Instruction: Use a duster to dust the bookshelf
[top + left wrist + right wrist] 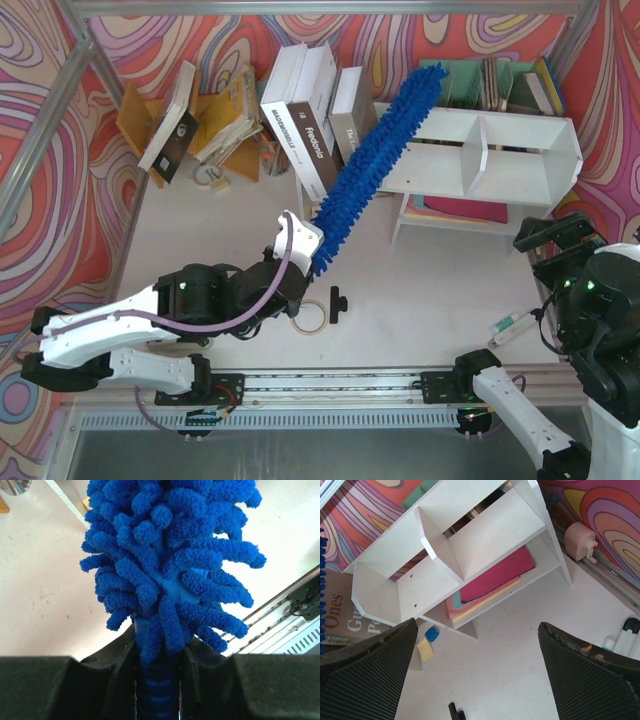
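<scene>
Centrally, duster [385, 150] slants over white tabletop [440, 285] — swirl-patterned walls [60, 130] behind.

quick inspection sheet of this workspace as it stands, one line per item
surface: white table, no spills seen
job's things: bookshelf upright at back right, compartments look empty; duster slanted, tip over the shelf's left end, contact unclear
clutter: books, tape roll, coloured folders beneath the compartments
grippers: left gripper jaws shut on the duster's handle; right gripper jaws open, holding nothing
cables: purple cable running back from the left gripper
surroundings: swirl-patterned walls
</scene>
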Tool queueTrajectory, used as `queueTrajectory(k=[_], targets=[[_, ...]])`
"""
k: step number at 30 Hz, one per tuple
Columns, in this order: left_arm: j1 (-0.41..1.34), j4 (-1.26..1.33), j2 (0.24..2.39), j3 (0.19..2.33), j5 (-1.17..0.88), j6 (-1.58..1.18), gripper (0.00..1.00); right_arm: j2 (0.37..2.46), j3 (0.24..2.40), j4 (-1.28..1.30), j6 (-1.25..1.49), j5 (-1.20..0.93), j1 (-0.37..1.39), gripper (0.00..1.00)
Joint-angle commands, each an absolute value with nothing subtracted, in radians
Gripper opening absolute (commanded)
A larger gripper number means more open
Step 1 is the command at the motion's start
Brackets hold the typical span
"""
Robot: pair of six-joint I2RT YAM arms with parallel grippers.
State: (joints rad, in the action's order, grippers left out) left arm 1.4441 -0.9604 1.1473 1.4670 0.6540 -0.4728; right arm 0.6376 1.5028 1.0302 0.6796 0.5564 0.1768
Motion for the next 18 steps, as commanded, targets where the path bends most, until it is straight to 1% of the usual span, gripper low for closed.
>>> queueTrajectory(k=[1, 11, 18], targets=[[1.436, -0.897, 1.161, 1.47, 0.646, -0.437, 0.0, 0.647, 1.492, 1.01, 0.689, 0.561, 0.184, 0.93], [1.436, -0.867, 1.156, 1.542, 0.639, -0.445, 0.0, 0.641, 1.483, 1.012, 0.683, 0.566, 0.184, 0.93], [1.431, -0.947, 1.151, 1.613, 0.792, -0.518, 0.0, 0.633, 1.48, 1.014, 0.683, 0.57, 0.183, 0.93]])
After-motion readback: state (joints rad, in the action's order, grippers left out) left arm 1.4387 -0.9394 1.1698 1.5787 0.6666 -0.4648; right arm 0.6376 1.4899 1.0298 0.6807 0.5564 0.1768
